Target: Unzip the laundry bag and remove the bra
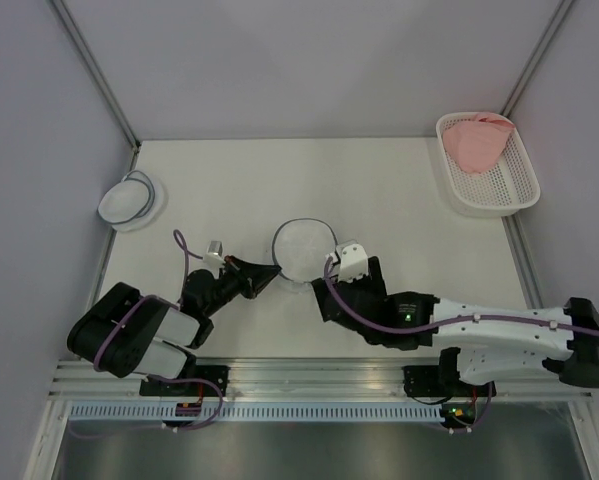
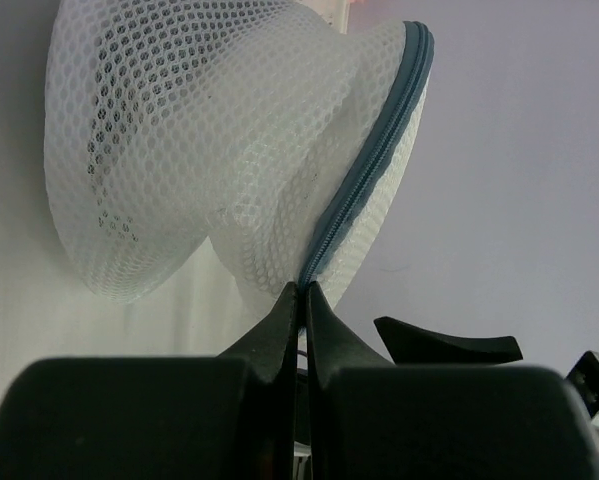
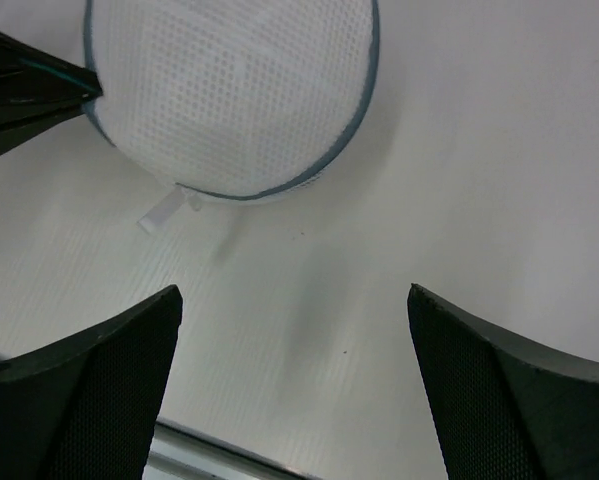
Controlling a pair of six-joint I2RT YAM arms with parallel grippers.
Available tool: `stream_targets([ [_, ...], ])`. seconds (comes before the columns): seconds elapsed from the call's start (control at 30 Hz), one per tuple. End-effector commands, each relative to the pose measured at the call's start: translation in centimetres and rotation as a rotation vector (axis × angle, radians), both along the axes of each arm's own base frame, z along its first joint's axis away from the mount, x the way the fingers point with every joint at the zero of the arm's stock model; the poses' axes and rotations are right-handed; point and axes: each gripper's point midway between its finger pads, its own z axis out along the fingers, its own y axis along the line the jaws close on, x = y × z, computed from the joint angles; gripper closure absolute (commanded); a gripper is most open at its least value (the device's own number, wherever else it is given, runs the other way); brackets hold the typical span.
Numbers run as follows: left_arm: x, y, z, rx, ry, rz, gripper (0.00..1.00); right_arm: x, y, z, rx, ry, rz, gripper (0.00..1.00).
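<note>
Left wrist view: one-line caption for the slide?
Left gripper pinched shut on the grey-blue zipper rim of the mesh laundry bag.

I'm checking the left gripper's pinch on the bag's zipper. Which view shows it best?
Left wrist: the shut left gripper meets the zipper close up. The top view shows it small at the bag edge; the right wrist catches only its tip in a corner.
</note>
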Motion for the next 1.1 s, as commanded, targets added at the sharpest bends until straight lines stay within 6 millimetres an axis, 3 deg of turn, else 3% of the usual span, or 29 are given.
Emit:
stream_targets([
  [0.0, -1.3, -0.3, 6.1, -0.068, -0.329, -0.067, 0.98, 2.4, -3.3, 1.9, -0.069, -0.239, -0.317, 0.02],
  [0.07, -1.4, -0.3, 6.1, -0.067, -0.33, -0.072, 0.98, 2.5, -3.2, 1.6, -0.068, -0.246, -0.336, 0.02],
  [0.17, -1.5, -0.1, 5.3, -0.049, -0.297, -0.069, 0.98, 2.0, -1.2, 0.7, -0.004, -0.191, -0.23, 0.02],
  [0.2, -1.6, 0.0, 5.0, -0.046, -0.286, -0.064, 0.98, 1.5, 1.1, 0.9, 0.107, -0.144, -0.166, 0.04],
  [0.3, -1.5, 0.5, 5.6, -0.07, -0.274, -0.032, 0.98, 0.4, 3.0, 0.9, 0.229, -0.088, -0.078, 0.16],
  [0.37, -2.0, 0.9, 4.6, -0.068, -0.226, -0.016, 0.98, -0.1, 3.7, -0.1, 0.271, -0.046, -0.065, 0.17],
  [0.53, -2.5, 1.8, 5.3, -0.086, -0.207, 0.036, 0.98, -1.6, 8.2, -1.8, 0.427, 0.047, 0.025, 0.21],
  [0.57, -2.2, 2.1, 4.1, -0.062, -0.156, 0.058, 0.98, -1.6, 9.1, -1.5, 0.49, 0.053, 0.024, 0.22],
  [0.6, -2.5, 2.3, 5.5, -0.079, -0.203, 0.065, 0.98, -1.7, 9.8, -2.0, 0.493, 0.065, 0.032, 0.23],
  [0.73, -2.5, 3.4, 3.9, 0.006, -0.152, 0.12, 0.98, -2.4, 12.4, -1.4, 0.585, 0.117, 0.066, 0.27],
  [0.83, -3.0, 4.0, 4.4, -0.002, -0.189, 0.143, 0.98, -3.3, 13.8, -0.4, 0.632, 0.142, 0.1, 0.29],
  [0.87, -3.1, 4.2, 3.3, 0.009, -0.157, 0.151, 0.98, -4.0, 14.2, -0.5, 0.635, 0.164, 0.112, 0.29],
  [1.07, -3.9, 4.3, 1.7, 0.01, -0.126, 0.137, 0.98, -7.6, 15.1, 0.0, 0.707, 0.262, 0.178, 0.3],
])
